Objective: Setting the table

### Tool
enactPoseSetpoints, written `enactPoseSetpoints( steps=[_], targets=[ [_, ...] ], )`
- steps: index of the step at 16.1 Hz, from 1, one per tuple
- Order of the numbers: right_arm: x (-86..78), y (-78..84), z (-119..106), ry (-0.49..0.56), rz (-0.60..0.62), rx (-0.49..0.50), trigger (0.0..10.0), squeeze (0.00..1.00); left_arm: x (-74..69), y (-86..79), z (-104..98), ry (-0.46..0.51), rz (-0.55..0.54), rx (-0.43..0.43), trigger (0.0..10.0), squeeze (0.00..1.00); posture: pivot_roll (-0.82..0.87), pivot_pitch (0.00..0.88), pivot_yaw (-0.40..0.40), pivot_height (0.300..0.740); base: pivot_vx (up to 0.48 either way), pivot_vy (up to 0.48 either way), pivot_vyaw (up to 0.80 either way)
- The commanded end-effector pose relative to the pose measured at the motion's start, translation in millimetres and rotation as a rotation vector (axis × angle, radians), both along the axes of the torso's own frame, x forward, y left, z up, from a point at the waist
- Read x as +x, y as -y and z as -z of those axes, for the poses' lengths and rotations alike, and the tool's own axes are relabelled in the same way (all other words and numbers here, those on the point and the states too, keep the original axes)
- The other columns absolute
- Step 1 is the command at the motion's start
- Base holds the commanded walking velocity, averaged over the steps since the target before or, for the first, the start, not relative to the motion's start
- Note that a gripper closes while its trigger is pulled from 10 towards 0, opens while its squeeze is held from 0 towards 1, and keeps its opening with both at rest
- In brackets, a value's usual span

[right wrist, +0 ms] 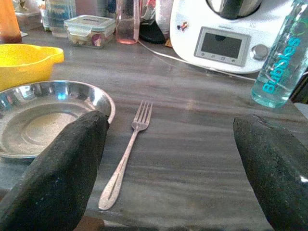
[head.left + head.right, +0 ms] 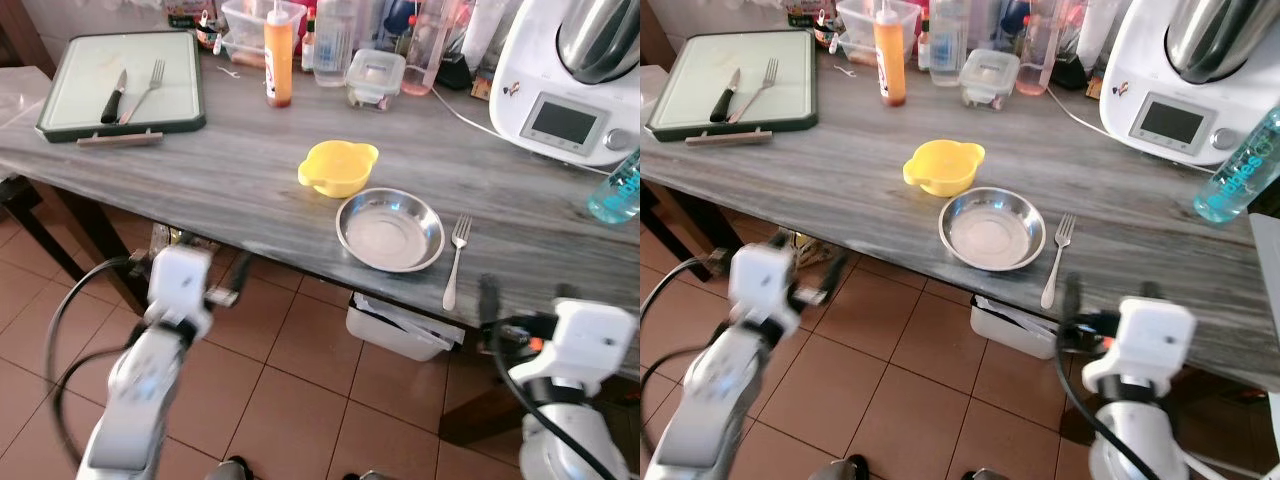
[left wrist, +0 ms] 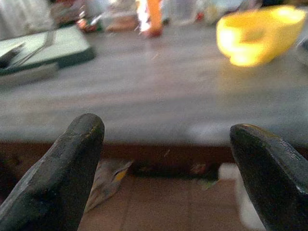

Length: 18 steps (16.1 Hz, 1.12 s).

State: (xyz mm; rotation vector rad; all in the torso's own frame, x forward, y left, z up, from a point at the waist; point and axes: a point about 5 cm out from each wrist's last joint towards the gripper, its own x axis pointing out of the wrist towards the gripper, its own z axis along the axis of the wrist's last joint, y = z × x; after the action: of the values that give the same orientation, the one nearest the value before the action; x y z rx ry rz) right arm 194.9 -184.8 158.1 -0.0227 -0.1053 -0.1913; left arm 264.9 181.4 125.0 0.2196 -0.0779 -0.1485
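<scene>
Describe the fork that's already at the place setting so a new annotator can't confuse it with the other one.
Start at the white kitchen machine at the right end of the grey wooden table, then come toward the near edge to the round steel plate. The fork lies bare on the wood just right of that plate, tines pointing away from the robot. The other fork sits beside a knife on the green board at far left.

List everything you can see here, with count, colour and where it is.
Steel plate: one, silver, near table edge.
Fork: one, silver, right of plate.
Bowl: one, yellow, behind plate.
Cutting board: one, green-rimmed, far left, holding a knife and second fork.
Sauce bottle: one, orange, at back.
Kitchen machine: one, white, far right.
Water bottle: one, blue, right edge.
Left gripper: open, below table edge.
Right gripper: open, facing fork.
</scene>
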Motion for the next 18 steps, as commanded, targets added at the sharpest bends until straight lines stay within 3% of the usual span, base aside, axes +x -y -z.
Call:
enactPoseSetpoints(
  steps=[1,7,9,12,14,18],
  targets=[
    [-6.0,3.0,12,-0.035,-0.01,0.009,10.0,0.0,-5.9,-9.3,10,-0.029,-0.04,0.028,10.0,0.0,0.09,0.129,-0.069,0.74,0.0,0.0,0.0],
    [-8.3,-0.8,26,-0.081,-0.062,0.015,10.0,0.0,-13.1,-10.9,19,-0.028,-0.038,0.056,10.0,0.0,0.09,0.136,-0.084,0.74,0.0,0.0,0.0],
    [-7.7,-0.2,27,-0.076,-0.066,0.013,10.0,0.0,-12.6,-8.5,20,-0.02,-0.029,0.042,10.0,0.0,0.09,0.136,-0.084,0.74,0.0,0.0,-0.66],
    [-6.7,-1.2,28,-0.072,-0.068,0.008,10.0,0.0,-6.8,-6.1,23,-0.02,-0.007,0.039,10.0,0.0,0.08,0.139,-0.073,0.74,0.0,0.0,-0.78],
    [-4.5,-2.9,27,-0.063,-0.067,0.014,10.0,0.0,0.0,-14.4,30,-0.033,-0.039,0.071,10.0,0.0,0.08,0.139,-0.07,0.74,0.0,0.0,-0.7],
    [-2.1,-6.9,25,-0.049,-0.079,0.012,10.0,0.0,9.1,-13.4,29,-0.037,-0.035,0.064,10.0,0.0,0.08,0.143,-0.066,0.74,0.0,0.0,0.0]
  ],
)
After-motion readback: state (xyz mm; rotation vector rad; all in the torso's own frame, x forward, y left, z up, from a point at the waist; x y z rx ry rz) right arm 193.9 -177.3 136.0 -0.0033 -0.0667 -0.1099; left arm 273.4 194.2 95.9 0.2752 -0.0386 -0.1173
